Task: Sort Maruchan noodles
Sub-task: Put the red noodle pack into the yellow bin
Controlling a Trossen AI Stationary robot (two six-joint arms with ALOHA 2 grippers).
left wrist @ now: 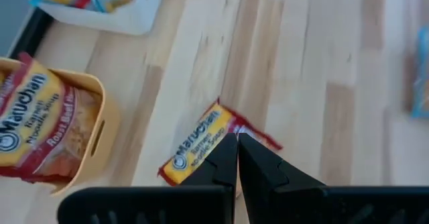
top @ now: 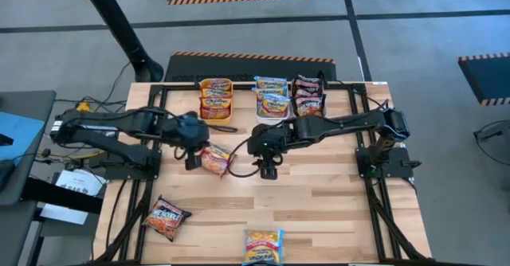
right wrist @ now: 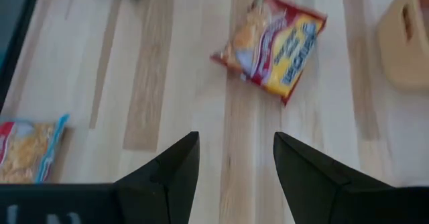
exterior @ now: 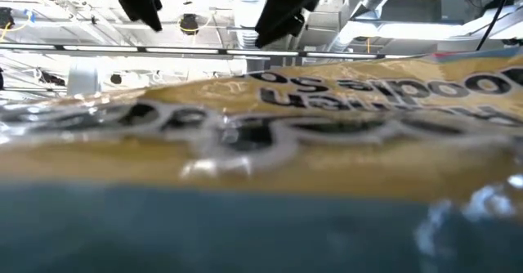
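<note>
Left gripper (left wrist: 237,158), fingers together, is over light, slippery orange-yellow crinkly plastic noodle packet (top: 215,159); right gripper (right wrist: 234,158) is waiting apart. Pinch an edge seam.

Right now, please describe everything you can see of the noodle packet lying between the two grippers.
The noodle packet is a small flat square of crinkly plastic, yellow-orange with red edges and Maruchan lettering. It lies flat and turned askew on the bare wooden table, apart from the bins. The shut left gripper is over its edge; contact cannot be told.
</note>
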